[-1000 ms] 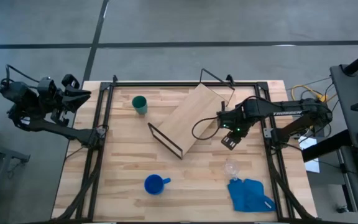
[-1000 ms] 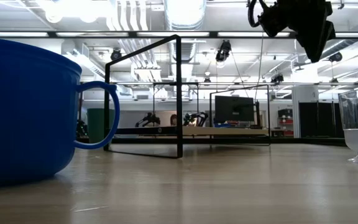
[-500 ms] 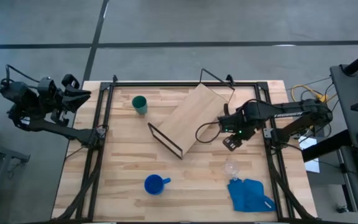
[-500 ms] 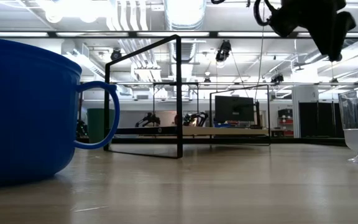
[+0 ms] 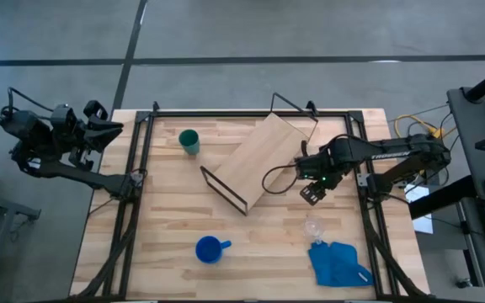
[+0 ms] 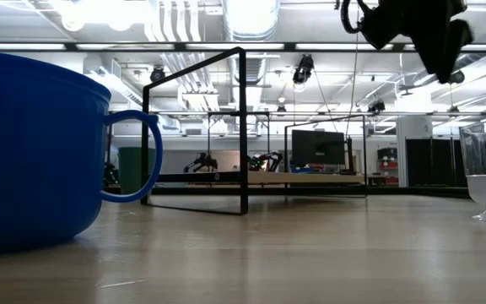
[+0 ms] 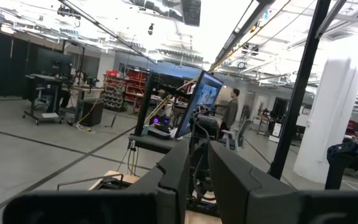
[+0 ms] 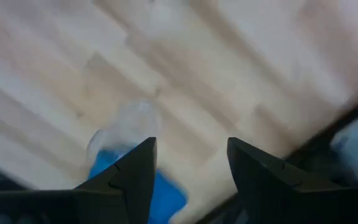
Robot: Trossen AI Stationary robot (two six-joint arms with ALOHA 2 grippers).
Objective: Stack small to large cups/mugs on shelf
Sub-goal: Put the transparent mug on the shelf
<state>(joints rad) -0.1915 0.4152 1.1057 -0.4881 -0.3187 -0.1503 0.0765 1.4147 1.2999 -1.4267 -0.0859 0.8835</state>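
The right gripper (image 5: pixel 310 194), fingers spread and empty, hangs above the counter (image 5: pixel 167 215) between the shelf (image 5: pixel 255 160) and the clear glass cup (image 5: pixel 313 225) by the blue cloth (image 5: pixel 340 263). Reaching for that smallest cup looks like the step in hand; next it must descend over it. The left gripper (image 7: pixel 194 180), narrowly parted, waits off the counter's edge.

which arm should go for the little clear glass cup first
Right, probably. The right gripper hovers open over the table near the glass cup; the left gripper waits off the table's far left corner.
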